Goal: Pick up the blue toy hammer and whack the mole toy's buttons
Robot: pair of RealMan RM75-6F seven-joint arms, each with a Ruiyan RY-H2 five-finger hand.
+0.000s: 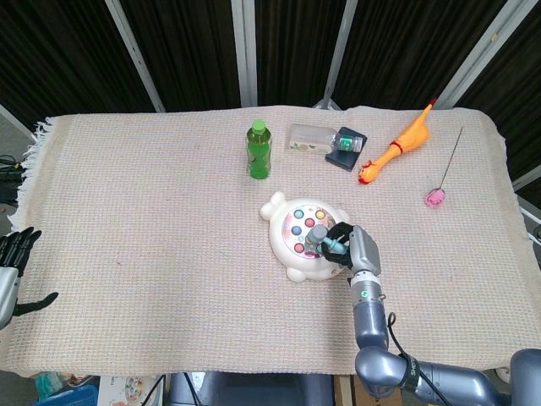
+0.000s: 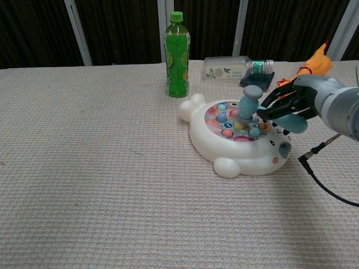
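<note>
The white mole toy (image 1: 292, 254) (image 2: 238, 151) lies on the cloth right of centre, its round face full of coloured buttons (image 2: 227, 120). My right hand (image 1: 348, 247) (image 2: 291, 106) holds the blue toy hammer (image 1: 319, 237) (image 2: 247, 106) by its handle, at the toy's right edge. The hammer head stands upright with its lower end down on the buttons near the middle of the face. My left hand (image 1: 12, 262) hangs off the table's left edge, fingers spread and holding nothing; the chest view does not show it.
A green bottle (image 1: 259, 150) (image 2: 176, 56) stands behind the toy. A clear bottle (image 1: 314, 139) (image 2: 233, 67) lies on its side beside a dark pad (image 1: 347, 152). At the back right lie an orange rubber chicken (image 1: 396, 148) and a pink flower on a thin stick (image 1: 435, 197).
</note>
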